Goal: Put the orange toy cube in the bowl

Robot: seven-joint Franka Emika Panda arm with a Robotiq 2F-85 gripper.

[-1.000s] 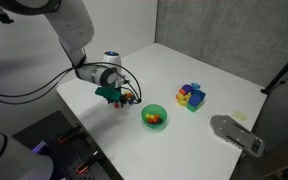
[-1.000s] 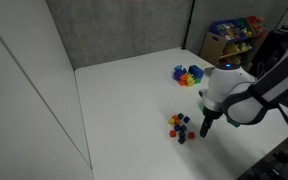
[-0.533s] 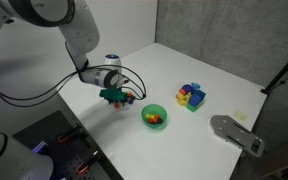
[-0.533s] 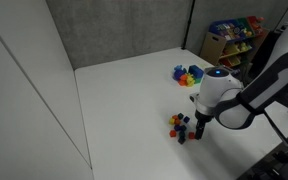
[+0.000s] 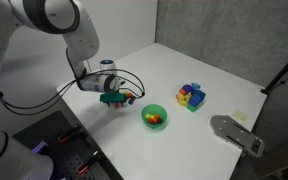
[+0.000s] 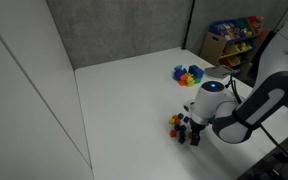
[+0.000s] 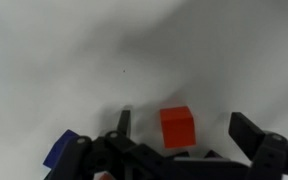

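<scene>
From where I stand the pincer (image 5: 112,100) is spread wide and has hold of nothing. In the wrist view the orange toy cube (image 7: 177,127) sits on the desk (image 5: 189,62) between its two fingers, touching neither, and about as near one finger as the other. I would say the grasp is the step in hand. To do it well the pincer should keep the cube centred as it is. It should then settle low enough that the pads meet the flat sides rather than the top edge, and close gently, because so small a block could squirt out. The dark blue piece (image 7: 64,150) lies just beside one finger and ought to stay outside the closing jaws. The bowl (image 5: 146,114) stands near, so a modest lift over its rim should be enough. The arm comes down from high at the desk's edge, elbow raised, with its wrist bent so the pincer hangs low over the scattered little blocks (image 6: 176,123).
</scene>
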